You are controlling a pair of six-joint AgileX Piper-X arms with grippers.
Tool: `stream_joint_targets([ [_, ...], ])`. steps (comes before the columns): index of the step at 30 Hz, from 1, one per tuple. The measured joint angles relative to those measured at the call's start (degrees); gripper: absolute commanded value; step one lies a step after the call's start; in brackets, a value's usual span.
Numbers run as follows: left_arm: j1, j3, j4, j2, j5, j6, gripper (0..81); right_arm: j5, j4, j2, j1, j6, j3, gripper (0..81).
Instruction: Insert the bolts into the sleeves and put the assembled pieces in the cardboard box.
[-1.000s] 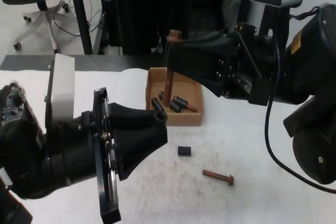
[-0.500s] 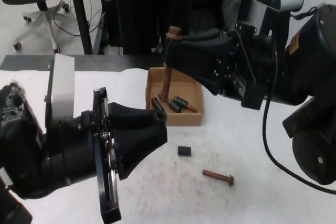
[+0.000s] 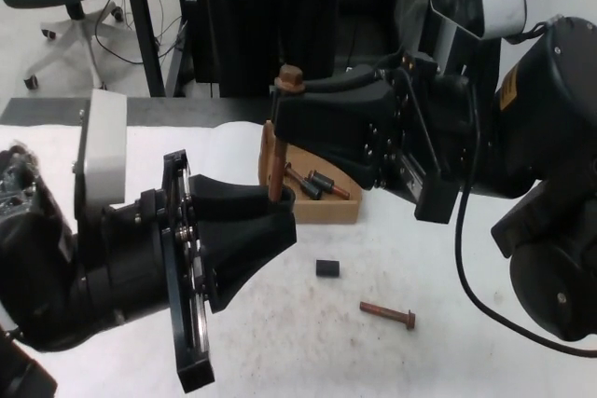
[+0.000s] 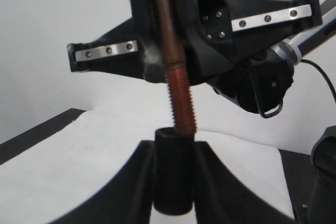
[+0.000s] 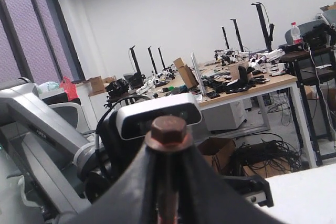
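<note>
Left gripper (image 3: pixel 282 210) clamps sleeve (image 4: pixel 172 179) upright. Right gripper (image 3: pixel 283 107) pinches bolt (image 4: pixel 175 77) just under head. Bolt vertical, threaded tip at sleeve mouth.

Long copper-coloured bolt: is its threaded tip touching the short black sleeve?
Touching. In the left wrist view, the threaded tip of the long copper-coloured bolt dips into the open top of the short black sleeve, no gap.
</note>
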Motion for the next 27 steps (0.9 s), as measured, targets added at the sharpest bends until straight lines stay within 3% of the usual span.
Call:
stream_joint_targets([
  [27,0.1,0.0,-0.98,0.0,-0.25,-1.76,0.2,-0.41,-0.11,0.0,-1.83,0.0,0.0,0.8],
])
